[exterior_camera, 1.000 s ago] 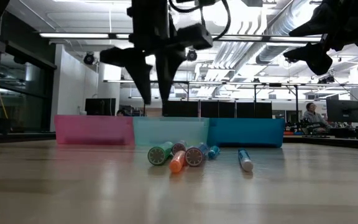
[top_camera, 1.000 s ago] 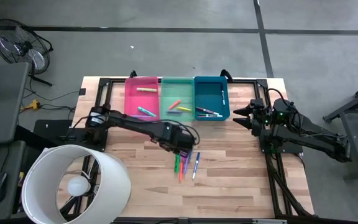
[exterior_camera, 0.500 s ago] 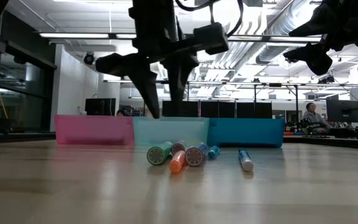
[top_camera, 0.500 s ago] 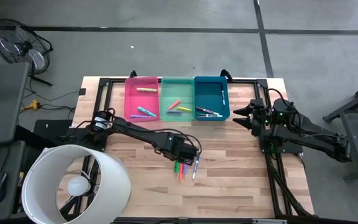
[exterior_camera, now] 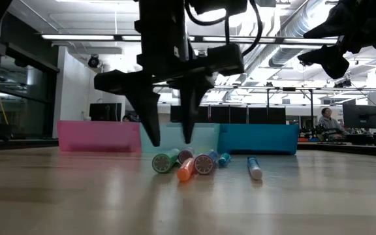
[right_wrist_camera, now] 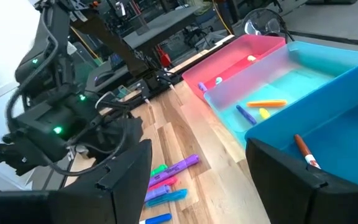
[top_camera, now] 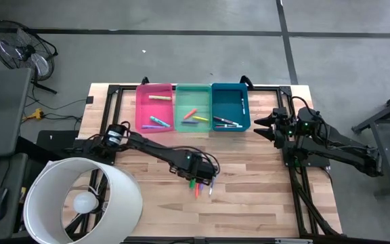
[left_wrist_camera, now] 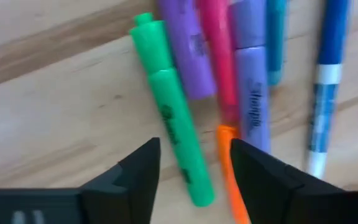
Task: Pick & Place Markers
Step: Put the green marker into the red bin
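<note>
I note grey concrete floor (top_camera: 181, 47) around the wooden surface (top_camera: 249, 196). A standing fan (top_camera: 19, 47) sits far left. Ceiling strip lights (exterior_camera: 77, 37) and ducts (exterior_camera: 292, 26) overhead; a seated person (exterior_camera: 329, 122) at distant desks.

Table (top_camera: 263, 196): pale wood planks, black frame. Bins: pink bin (top_camera: 154, 108), green bin (top_camera: 193, 110), blue bin (top_camera: 230, 108). Loose markers on table: green marker (left_wrist_camera: 174, 140), purple marker (left_wrist_camera: 188, 53), pink marker (left_wrist_camera: 219, 59), second purple marker with dark lettering (left_wrist_camera: 252, 93), orange marker (left_wrist_camera: 232, 171), teal marker (left_wrist_camera: 276, 40), blue-and-white marker (left_wrist_camera: 325, 93). Arms and fingers: black. Lampshade (top_camera: 80, 200) near table corner: white. Floor (top_camera: 181, 41): grey, dark seams.
</note>
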Robot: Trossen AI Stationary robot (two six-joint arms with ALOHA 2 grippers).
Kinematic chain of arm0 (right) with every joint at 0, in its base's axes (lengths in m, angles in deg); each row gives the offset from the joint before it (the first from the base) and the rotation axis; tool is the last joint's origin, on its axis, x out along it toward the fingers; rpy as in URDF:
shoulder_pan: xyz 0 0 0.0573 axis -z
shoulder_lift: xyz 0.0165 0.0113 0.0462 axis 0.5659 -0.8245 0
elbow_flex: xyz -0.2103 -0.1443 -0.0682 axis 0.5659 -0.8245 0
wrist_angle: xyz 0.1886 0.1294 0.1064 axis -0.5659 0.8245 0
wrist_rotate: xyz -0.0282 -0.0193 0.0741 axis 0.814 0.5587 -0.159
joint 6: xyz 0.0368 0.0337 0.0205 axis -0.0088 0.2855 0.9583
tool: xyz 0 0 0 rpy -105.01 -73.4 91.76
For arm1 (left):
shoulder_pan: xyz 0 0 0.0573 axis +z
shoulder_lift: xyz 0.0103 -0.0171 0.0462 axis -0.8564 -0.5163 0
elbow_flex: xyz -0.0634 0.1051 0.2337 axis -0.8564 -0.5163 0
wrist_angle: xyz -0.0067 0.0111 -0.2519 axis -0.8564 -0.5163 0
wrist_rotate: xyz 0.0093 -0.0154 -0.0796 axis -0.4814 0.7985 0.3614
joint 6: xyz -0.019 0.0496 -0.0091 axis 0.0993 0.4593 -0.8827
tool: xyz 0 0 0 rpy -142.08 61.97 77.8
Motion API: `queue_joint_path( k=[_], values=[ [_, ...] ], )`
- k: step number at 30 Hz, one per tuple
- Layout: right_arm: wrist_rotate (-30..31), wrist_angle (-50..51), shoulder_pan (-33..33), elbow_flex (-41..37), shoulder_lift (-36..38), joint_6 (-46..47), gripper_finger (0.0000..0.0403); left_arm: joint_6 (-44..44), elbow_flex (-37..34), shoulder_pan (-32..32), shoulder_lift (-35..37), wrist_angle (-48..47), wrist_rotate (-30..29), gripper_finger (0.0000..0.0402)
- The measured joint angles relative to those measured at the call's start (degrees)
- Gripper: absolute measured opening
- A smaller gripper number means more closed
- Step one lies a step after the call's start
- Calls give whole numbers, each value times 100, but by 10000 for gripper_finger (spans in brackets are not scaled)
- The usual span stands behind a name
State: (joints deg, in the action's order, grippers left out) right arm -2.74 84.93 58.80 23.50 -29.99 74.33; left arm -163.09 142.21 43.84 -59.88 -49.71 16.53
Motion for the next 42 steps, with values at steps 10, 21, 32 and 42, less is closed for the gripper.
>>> queue_joint_path(
  k=[10, 21, 32, 42],
  values=[
    [0, -4, 0, 0, 0, 0, 250, -188, 5, 5, -2, -163, -121, 242],
    [0, -6, 0, 0, 0, 0, 250, -207, 5, 5, -2, -286, -157, 243],
    [0, -6, 0, 0, 0, 0, 250, -207, 13, 8, -148, -198, -81, 243],
    [0, -6, 0, 0, 2, 0, 250, -143, 3, 5, -354, -123, 189, 243]
  ],
)
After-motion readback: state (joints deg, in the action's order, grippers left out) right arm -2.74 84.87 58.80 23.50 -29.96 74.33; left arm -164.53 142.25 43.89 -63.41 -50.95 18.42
